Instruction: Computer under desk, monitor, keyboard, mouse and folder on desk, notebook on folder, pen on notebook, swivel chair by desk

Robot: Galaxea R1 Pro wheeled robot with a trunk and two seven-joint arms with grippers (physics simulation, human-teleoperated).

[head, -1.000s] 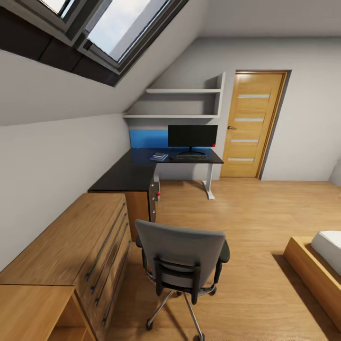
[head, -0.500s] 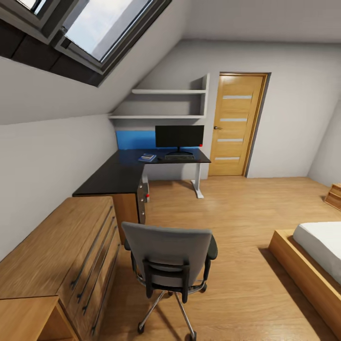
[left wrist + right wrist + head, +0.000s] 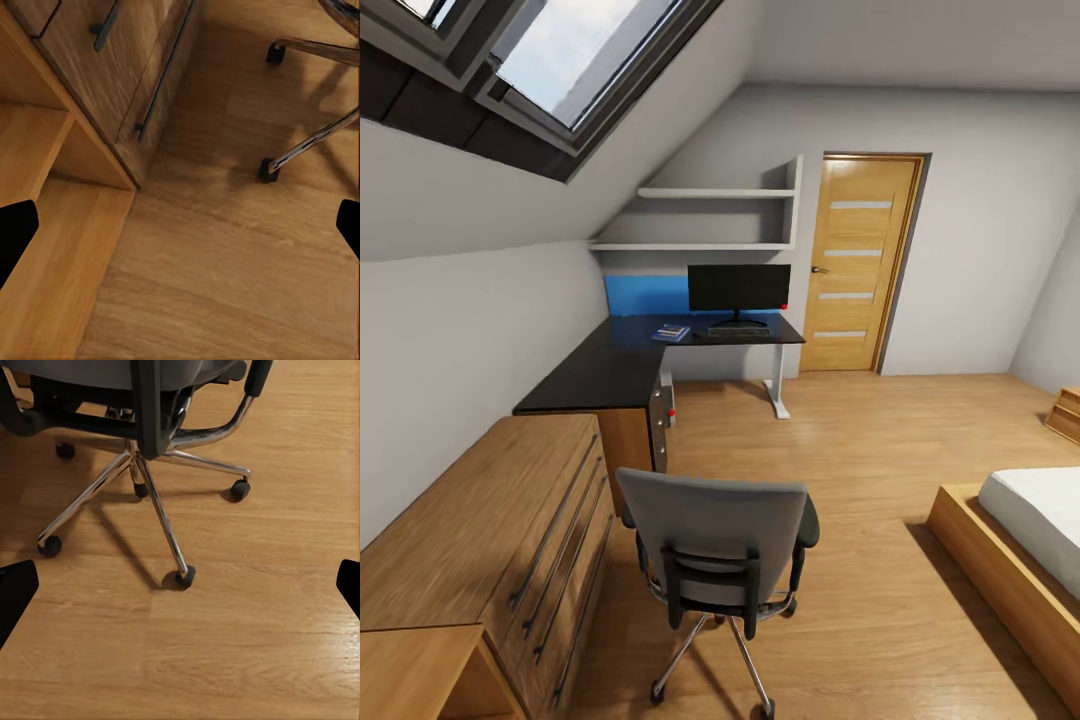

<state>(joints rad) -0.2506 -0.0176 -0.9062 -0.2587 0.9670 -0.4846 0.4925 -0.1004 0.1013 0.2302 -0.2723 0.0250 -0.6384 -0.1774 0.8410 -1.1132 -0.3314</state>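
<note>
The grey swivel chair [image 3: 712, 540] stands in front of me with its back to me, on the wood floor beside the drawer unit. Farther off is the black L-shaped desk [image 3: 600, 372]. On its far end stand the monitor [image 3: 739, 287], the dark keyboard [image 3: 738, 331] in front of it, and the blue folder [image 3: 672, 333] to their left with a small greyish notebook on it. The pen and the mouse are too small to make out. The computer [image 3: 660, 415] sits under the desk. My left gripper [image 3: 180, 229] hangs open over the floor. My right gripper [image 3: 180, 585] hangs open behind the chair's metal base [image 3: 154, 502].
A long light-wood drawer unit [image 3: 500, 530] runs along the left wall up to the desk. A bed [image 3: 1025, 525] on a wooden frame is at the right. A wooden door [image 3: 857, 262] and wall shelves [image 3: 710, 218] are at the far wall. Open floor lies between chair and bed.
A second ago the whole picture lay farther right, so the camera has turned or moved. In the last half second nothing has visibly moved.
</note>
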